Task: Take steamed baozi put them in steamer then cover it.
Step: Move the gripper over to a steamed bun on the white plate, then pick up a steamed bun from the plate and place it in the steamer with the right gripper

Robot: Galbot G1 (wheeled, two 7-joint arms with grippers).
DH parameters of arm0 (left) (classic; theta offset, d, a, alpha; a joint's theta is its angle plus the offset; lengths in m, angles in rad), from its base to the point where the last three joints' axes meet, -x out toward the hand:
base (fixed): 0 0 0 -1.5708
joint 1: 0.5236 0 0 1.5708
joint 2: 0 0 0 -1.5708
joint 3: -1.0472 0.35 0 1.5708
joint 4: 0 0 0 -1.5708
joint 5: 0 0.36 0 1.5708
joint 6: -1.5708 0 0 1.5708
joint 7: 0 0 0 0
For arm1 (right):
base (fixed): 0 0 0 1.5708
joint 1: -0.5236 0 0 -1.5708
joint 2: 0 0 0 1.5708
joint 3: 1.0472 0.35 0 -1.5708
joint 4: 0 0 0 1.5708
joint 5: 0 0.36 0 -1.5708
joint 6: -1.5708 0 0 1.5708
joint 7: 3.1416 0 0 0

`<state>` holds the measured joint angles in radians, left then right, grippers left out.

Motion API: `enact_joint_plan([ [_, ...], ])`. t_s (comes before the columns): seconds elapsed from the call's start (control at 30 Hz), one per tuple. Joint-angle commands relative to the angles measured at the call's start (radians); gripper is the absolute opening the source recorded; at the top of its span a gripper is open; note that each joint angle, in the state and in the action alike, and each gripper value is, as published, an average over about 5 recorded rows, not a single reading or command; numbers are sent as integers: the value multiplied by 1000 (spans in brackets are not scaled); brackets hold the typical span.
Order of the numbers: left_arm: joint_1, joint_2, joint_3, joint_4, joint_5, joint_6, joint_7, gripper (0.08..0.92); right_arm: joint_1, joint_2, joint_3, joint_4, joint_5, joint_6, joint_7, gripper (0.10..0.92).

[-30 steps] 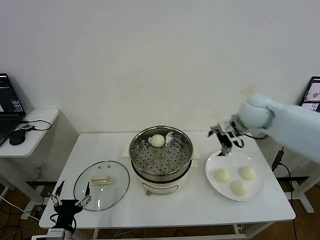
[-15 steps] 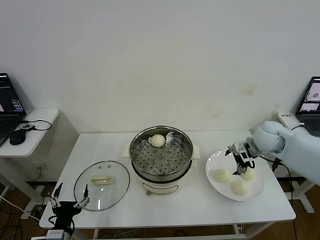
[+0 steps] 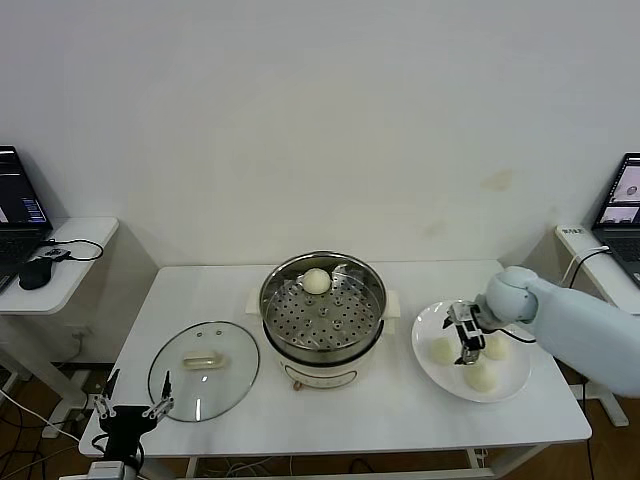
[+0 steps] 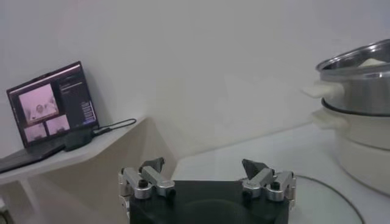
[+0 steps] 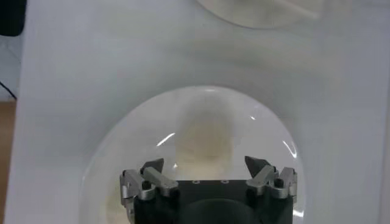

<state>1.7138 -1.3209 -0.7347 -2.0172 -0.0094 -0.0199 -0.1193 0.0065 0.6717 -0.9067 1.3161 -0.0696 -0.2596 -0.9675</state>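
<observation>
Three baozi sit on the plate, lower right; one's already in the steamer, center. Right gripper hovers spread wide above them, lined up to grab. Left gripper parked, released, lower left.

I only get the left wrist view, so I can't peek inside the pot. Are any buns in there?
Observer: One baozi sits at the back of the steamer tray.
Operator: Where are the others?
Observer: Three buns lie on the plate, right of the steamer.
Operator: What's the other arm doing?
Observer: The right tool hangs open over the plate, gripping no bun; your left tool sits open by the table's front-left edge.
</observation>
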Motion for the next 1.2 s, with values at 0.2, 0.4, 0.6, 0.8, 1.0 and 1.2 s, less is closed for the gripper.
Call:
enact_joint_plan([
  [0.2,-3,-2,1,11,0,-3,-1,823,-62,88,41,-119,-51,-8,-2,823],
  [0.4,-1,-3,2,8,0,-5,-2,823,-62,88,43,-117,-43,-14,-2,769],
  [0.6,1,-5,3,6,1,-6,-3,823,-62,78,47,-109,-41,-13,-11,668],
  [0.8,1,-6,4,4,1,-5,-4,823,-10,31,35,-62,-3,-18,-40,612],
  [1.0,-3,-4,5,1,1,-3,-3,823,146,-63,-22,47,89,-38,-66,603],
  [1.2,-10,0,14,-8,1,2,-2,823,394,-120,-169,154,220,-71,-76,602],
])
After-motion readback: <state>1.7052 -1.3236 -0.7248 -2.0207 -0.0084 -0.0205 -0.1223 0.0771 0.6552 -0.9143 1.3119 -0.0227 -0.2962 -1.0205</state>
